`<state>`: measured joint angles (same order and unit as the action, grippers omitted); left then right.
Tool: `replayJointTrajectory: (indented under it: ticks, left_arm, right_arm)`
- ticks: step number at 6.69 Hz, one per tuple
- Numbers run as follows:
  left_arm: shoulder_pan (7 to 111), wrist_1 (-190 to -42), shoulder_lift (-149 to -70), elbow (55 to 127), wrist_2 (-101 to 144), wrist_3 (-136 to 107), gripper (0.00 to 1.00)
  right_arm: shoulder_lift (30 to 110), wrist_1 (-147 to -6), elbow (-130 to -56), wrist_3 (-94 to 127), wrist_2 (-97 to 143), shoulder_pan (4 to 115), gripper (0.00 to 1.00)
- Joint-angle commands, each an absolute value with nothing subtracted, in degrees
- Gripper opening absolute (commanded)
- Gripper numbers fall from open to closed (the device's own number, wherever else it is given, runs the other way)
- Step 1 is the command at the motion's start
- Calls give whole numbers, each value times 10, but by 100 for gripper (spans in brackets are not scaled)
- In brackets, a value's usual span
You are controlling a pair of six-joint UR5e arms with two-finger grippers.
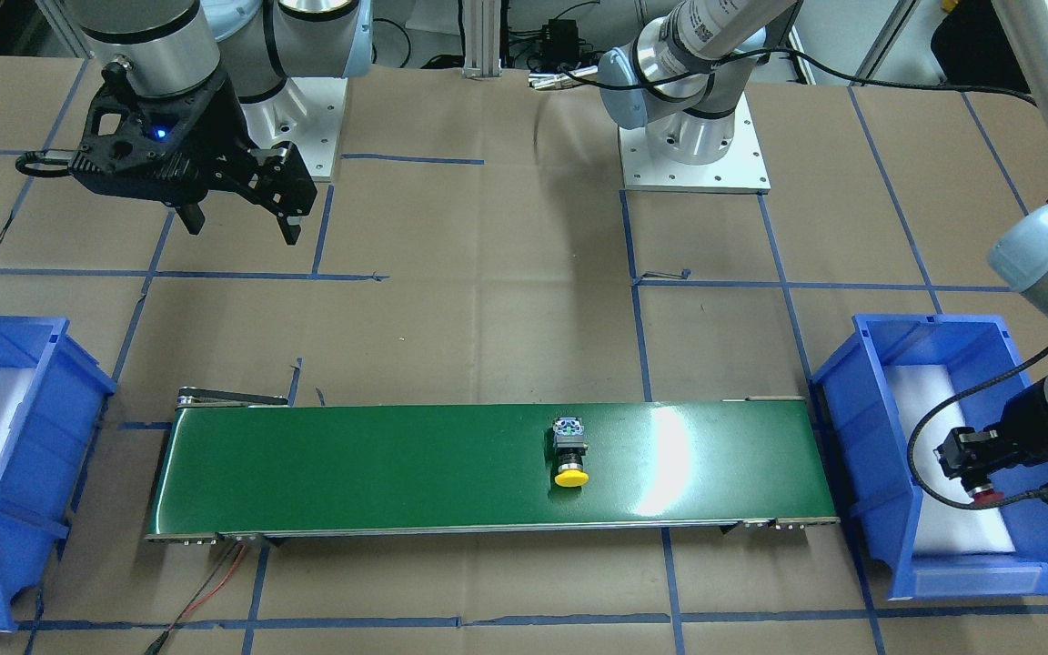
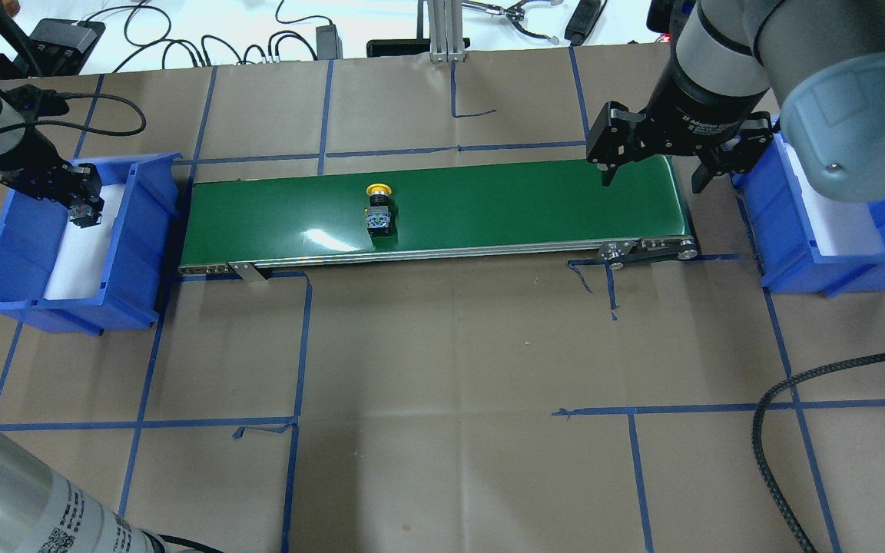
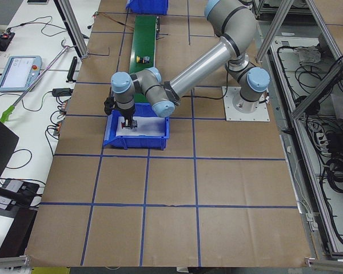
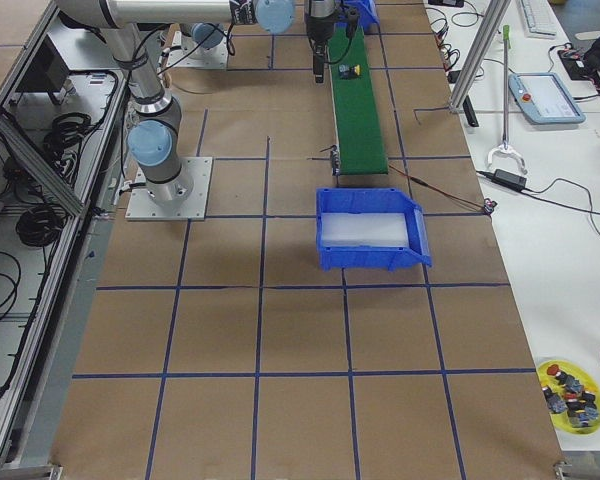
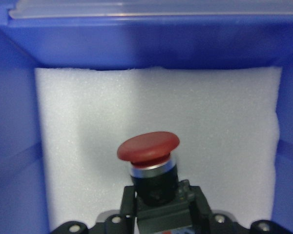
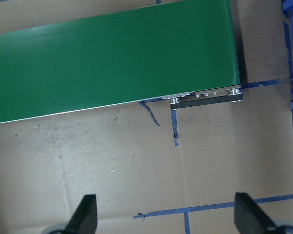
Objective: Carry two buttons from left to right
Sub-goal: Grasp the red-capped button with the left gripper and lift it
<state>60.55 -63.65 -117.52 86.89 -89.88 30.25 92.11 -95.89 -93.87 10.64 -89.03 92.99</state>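
The red-capped button (image 5: 149, 148) is in my left gripper (image 5: 158, 207), which is shut on its black body over the white foam inside the left blue bin (image 2: 143, 230). The front-facing view shows the same gripper (image 1: 974, 464) with the red cap (image 1: 986, 496) below it. The yellow-capped button (image 2: 378, 207) lies on its side near the middle of the green conveyor belt (image 2: 488, 207), also seen as button (image 1: 570, 452). My right gripper (image 2: 650, 165) hangs open above the belt's right end, holding nothing; its fingertips (image 6: 85, 212) frame bare cardboard.
A second blue bin (image 2: 819, 269) lined with white foam stands off the belt's right end. Blue tape lines grid the brown table cover. Cables lie along the far edge, and a black cable (image 2: 773, 399) curls at the near right.
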Motion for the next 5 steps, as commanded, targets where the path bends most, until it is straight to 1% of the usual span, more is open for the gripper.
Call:
replayJointTrajectory:
  ticks: [1, 3, 5]
  left_arm:
    - [605, -721, -1130, 840, -900, 304, 2]
    - [606, -820, -1079, 808, -901, 305, 2]
    - [632, -831, -1064, 815, -902, 309, 2]
  right_arm:
    - [921, -960, -939, 106, -890, 930, 100]
    - [921, -960, -939, 106, -890, 930, 100]
    - [921, -963, -940, 106, -890, 930, 100]
